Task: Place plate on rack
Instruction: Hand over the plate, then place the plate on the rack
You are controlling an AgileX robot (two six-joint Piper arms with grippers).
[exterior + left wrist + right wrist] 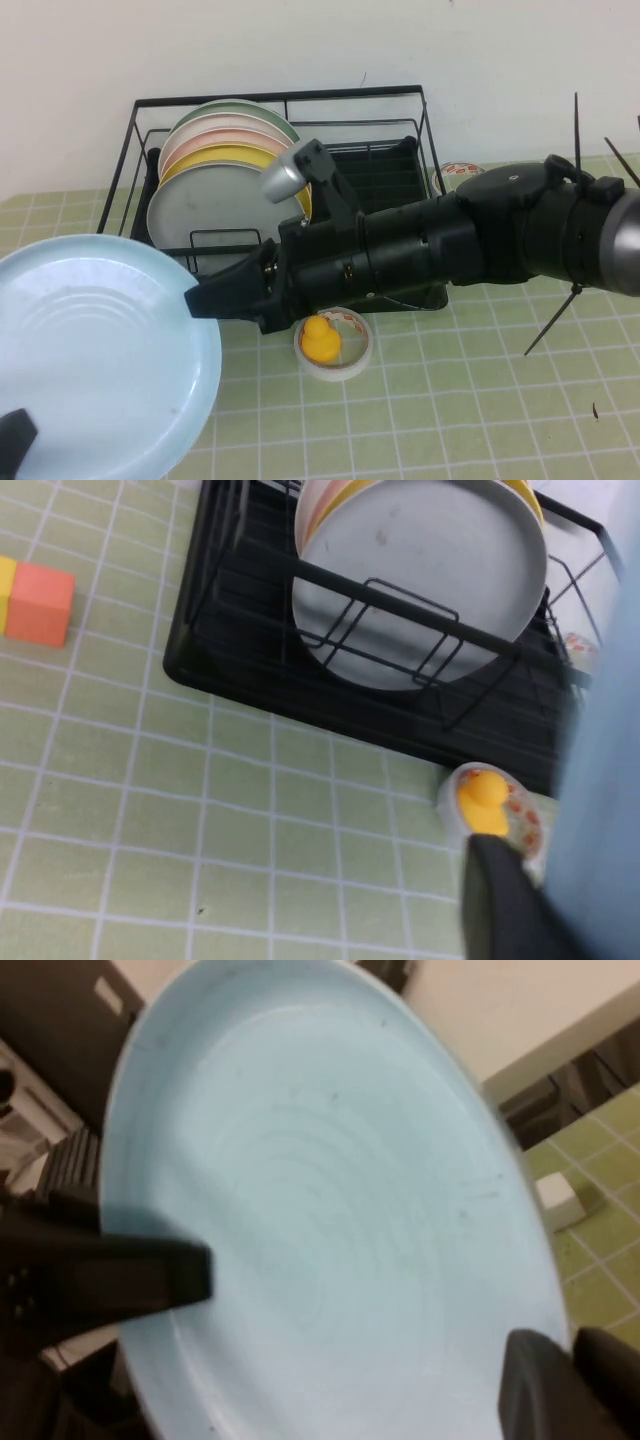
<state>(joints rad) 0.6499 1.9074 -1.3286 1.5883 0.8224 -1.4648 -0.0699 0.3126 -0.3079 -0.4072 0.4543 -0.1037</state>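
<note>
The light blue plate hangs tilted in the air at the front left, in front of the black wire rack. My left gripper is closing on its near left rim; one finger lies along the plate's edge. My right arm reaches across from the right. The right gripper is shut on the plate's right rim, one finger on each side. The plate fills the right wrist view, where the left gripper's finger presses its face.
The rack holds several upright plates in its left half, a grey plate in front and a yellow plate behind it. A tape roll with a yellow duck lies before the rack. An orange block sits left.
</note>
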